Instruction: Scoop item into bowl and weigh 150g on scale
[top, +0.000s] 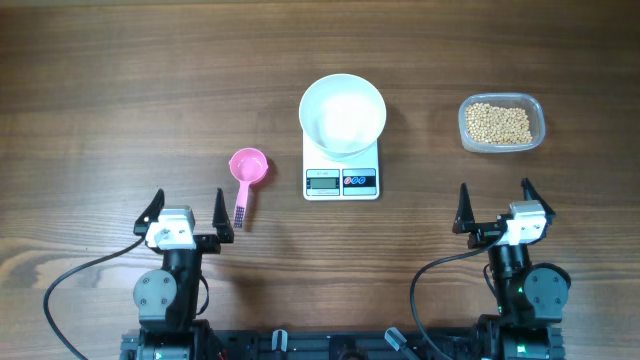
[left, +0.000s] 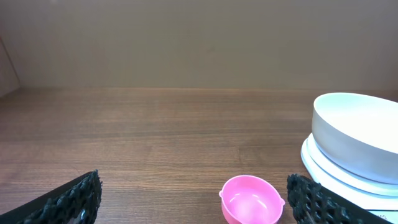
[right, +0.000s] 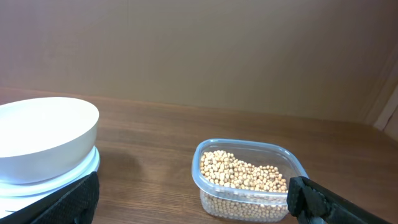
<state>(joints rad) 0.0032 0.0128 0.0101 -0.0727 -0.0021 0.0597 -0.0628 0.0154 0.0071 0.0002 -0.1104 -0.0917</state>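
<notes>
1. Arms: both rest at the near edge of the wooden surface (top: 100, 100). The left gripper (top: 188, 205) has its fingers spread wide and holds nothing. The right gripper (top: 497, 202) is likewise spread and empty.
2. Task items: the soybeans (top: 500, 122) lie in a clear plastic tub (top: 465, 108) at the far right, well apart from the scale (top: 341, 160). The white bowl (top: 343, 113) sits on the scale at centre and shows no beans inside.
3. Tool: a pink scoop (top: 248, 165) lies just left of the scale. Its handle (top: 241, 207) points back toward the left gripper.
4. Assessment: no transfer has begun. The step in hand appears to be picking up the scoop.
5. Recommended method: bring the left fingers down astride the handle across its narrow width, toward its free end. Close firmly so the cup stays level.
6. Risks: the handle is thin, so a shallow grip may let it twist. The bowl stands between scoop and tub, so the route should pass clear of its rim.
7. The display (top: 323, 181) is too small to read.
</notes>
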